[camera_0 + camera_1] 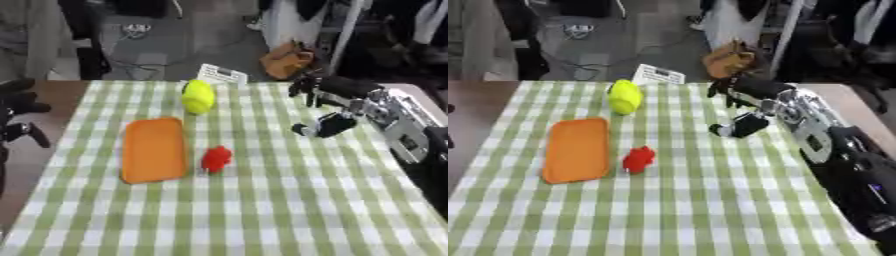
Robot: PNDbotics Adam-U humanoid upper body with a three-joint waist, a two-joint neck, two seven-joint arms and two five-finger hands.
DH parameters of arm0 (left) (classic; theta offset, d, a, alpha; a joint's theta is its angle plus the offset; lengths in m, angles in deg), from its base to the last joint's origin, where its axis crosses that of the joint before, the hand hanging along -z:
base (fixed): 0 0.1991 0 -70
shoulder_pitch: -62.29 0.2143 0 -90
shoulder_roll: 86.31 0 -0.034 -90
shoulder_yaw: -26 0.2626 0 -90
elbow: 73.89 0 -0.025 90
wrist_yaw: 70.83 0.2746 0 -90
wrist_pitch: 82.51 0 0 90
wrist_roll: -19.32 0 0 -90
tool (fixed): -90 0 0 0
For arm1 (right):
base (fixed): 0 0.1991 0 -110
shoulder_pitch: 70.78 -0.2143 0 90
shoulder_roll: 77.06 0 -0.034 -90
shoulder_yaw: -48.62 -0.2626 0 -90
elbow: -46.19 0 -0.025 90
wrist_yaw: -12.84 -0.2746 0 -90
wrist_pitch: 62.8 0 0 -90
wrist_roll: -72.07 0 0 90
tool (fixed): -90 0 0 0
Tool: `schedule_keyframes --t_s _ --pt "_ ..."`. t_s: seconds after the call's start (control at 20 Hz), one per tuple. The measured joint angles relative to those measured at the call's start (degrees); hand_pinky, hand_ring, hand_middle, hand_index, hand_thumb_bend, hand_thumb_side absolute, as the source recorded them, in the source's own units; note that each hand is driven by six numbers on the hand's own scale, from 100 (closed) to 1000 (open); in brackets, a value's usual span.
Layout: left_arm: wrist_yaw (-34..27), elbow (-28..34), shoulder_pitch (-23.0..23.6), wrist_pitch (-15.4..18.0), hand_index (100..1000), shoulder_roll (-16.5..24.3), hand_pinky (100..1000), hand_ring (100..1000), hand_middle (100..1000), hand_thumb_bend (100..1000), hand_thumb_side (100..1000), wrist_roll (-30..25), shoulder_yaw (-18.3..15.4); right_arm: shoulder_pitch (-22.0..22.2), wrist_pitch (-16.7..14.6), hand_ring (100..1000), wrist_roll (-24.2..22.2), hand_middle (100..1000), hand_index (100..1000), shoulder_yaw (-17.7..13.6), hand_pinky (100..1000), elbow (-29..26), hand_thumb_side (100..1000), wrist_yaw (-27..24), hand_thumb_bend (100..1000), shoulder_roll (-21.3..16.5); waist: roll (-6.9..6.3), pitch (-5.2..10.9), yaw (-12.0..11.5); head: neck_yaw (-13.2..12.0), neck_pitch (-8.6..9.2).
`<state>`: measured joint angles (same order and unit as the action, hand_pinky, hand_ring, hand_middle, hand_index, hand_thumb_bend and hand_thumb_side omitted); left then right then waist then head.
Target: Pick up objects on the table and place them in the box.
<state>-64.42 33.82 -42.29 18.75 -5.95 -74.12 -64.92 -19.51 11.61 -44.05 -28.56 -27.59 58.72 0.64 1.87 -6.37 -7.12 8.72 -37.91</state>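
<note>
Right hand held over the upper right of the checked tabletop, three things lying left of it.

The right hand (741, 107) is seen with fingers (730, 94) spread and relaxed, holding nothing. An orange tray (154, 149) lies at centre left, a red object (216, 158) just beside its right edge, and a yellow-green object (199, 96) near the far edge. Open tabletop (262, 215) fills the lower frame. Only the left eye view shows black fingers (22, 102) at the left border; their state cannot be told.
</note>
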Motion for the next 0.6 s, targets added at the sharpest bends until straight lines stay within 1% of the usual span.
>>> schedule_keyframes --t_s 0.25,0.6 --pt "-0.2 0.0 -0.1 0.1 774 -0.4 352 688 820 100 945 -0.3 0.1 -2.4 -1.2 641 0.5 889 903 0.6 627 3.4 360 2.5 428 2.0 -0.49 0.00 -0.7 0.5 0.00" --pt "-0.3 -0.3 -0.1 0.1 774 -0.4 351 687 820 100 945 -0.4 0.4 -3.8 -2.2 639 1.6 889 903 0.6 627 7.6 368 5.0 415 4.0 -0.49 0.00 -1.2 1.2 0.00"
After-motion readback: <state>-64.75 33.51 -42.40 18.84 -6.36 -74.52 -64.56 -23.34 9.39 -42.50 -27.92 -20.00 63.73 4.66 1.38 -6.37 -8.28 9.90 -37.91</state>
